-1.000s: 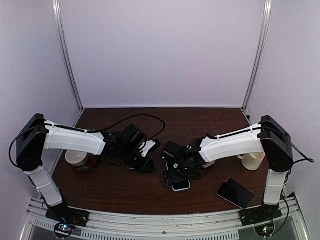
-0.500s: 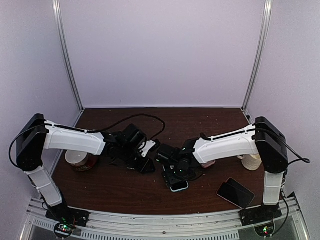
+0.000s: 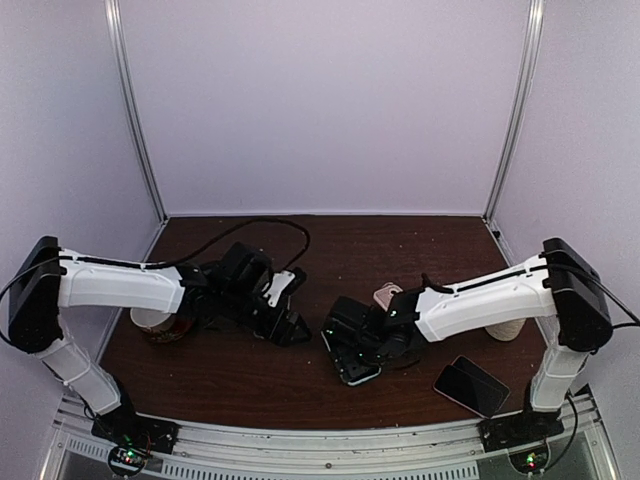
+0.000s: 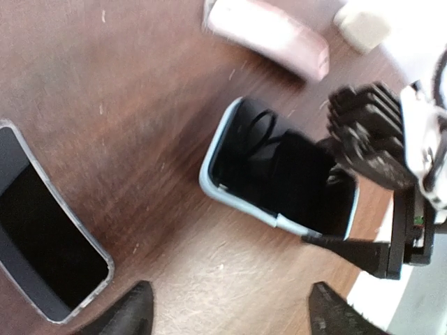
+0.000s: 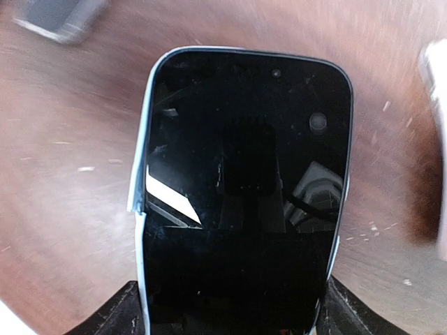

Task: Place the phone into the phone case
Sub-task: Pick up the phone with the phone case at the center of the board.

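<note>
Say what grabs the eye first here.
The black phone in its light-blue case fills the right wrist view, mid-table, with the right gripper straddling its near end. A second phone lies alone at the front right, and the left gripper hangs open well to its left.

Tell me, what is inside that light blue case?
A black phone lies in the case, screen up. The case's floor is hidden beneath it.
</note>
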